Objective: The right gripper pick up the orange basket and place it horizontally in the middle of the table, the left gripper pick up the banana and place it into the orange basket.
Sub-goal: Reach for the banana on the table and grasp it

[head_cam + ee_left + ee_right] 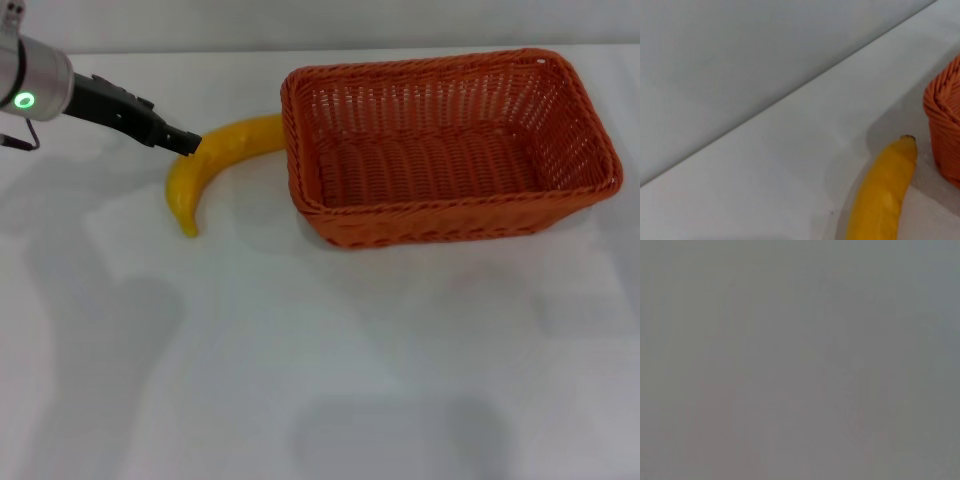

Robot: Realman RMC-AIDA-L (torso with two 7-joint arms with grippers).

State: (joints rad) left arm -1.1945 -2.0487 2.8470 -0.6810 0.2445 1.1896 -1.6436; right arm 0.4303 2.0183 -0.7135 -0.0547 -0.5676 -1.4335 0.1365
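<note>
The orange basket (450, 150) stands empty on the white table (300, 360), lying lengthwise across the right half of the head view. The yellow banana (210, 165) lies on the table just left of it, one end close to the basket's left wall. My left gripper (185, 143) reaches in from the upper left, and its black tip is at the banana's middle on the far side. In the left wrist view the banana (882, 195) lies beside the basket's rim (945, 130). The right gripper is out of view, and its wrist view is plain grey.
The back edge of the table runs along a grey wall (740, 60) behind the banana. White table surface stretches in front of the basket and the banana.
</note>
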